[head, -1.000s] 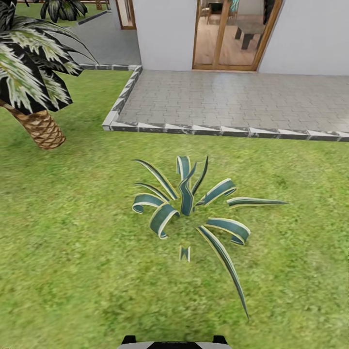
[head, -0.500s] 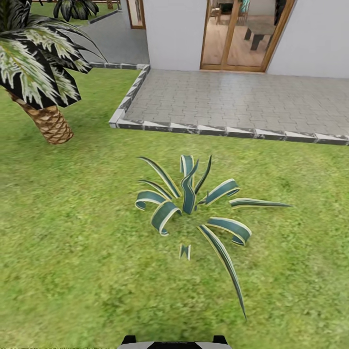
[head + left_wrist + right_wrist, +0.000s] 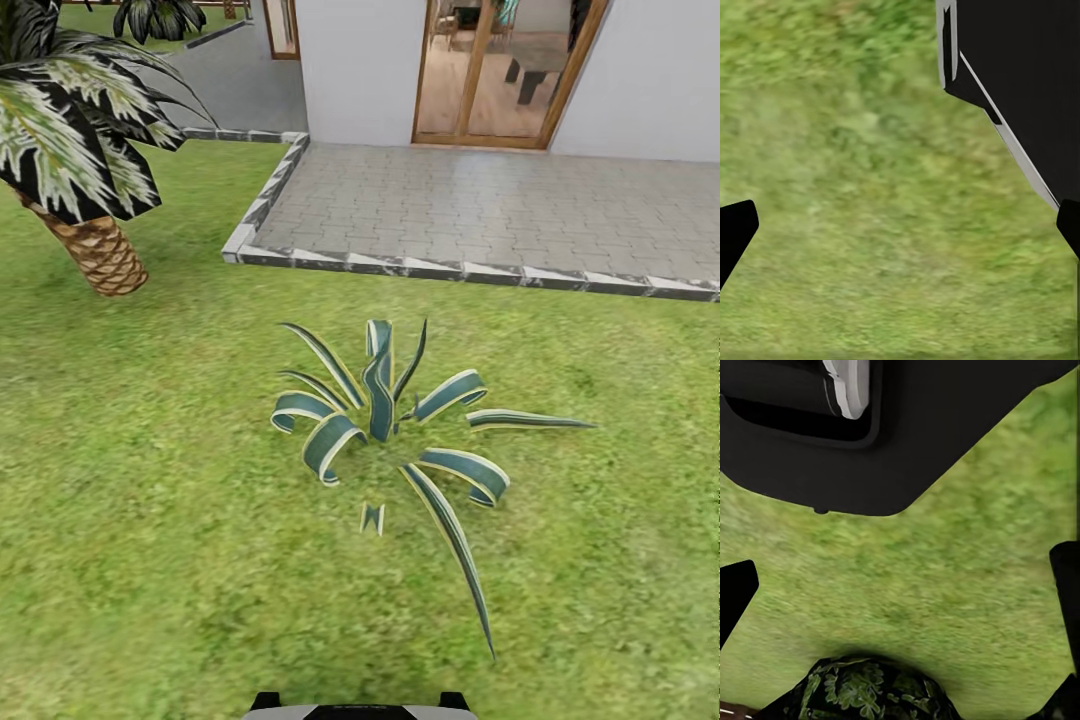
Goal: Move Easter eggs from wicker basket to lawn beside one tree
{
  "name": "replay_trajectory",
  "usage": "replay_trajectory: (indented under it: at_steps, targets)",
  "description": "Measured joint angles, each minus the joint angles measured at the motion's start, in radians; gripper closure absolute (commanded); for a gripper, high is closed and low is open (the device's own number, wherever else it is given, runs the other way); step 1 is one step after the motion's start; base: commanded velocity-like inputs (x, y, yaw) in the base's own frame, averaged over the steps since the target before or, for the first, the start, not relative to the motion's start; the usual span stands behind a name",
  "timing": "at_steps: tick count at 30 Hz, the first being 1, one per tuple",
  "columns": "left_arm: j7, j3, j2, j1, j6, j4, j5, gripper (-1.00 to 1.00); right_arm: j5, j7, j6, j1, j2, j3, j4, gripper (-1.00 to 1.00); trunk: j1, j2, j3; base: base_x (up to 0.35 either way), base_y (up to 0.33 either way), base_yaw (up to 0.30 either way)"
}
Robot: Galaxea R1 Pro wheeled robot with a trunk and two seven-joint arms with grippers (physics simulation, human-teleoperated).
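The Easter eggs and the wicker basket are out of view. The head view looks over the lawn (image 3: 150, 520), mottled green grass stretching from my base to a paved terrace. In the left wrist view my left gripper (image 3: 900, 229) is open over bare grass, its black fingertips (image 3: 735, 232) far apart at the picture's edges with nothing between them. My right gripper (image 3: 900, 585) is open too, above grass, with nothing held.
A spiky blue-green striped plant (image 3: 385, 420) grows just ahead of my base (image 3: 360, 708). A palm (image 3: 95, 250) with a scaly brown trunk and dark fronds leans at the far left. A grey paved terrace (image 3: 480, 215) with a kerb and the house's glass door (image 3: 495, 70) lie beyond. A dark leafy crown (image 3: 862, 690) shows below the right gripper.
The whole head view has shifted slightly, so the camera has moved. Nothing on the lawn itself has moved.
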Motion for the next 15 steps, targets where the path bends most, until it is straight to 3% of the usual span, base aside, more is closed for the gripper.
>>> replay_trajectory:
  at_steps: [15]
  targets:
    - [0.0,0.0,0.0,0.0,0.0,0.0,0.0,-1.0,0.0,0.0,0.0,0.0,0.0,0.0,0.0,-1.0,0.0,0.0,0.0,-0.003,-0.101,0.0]
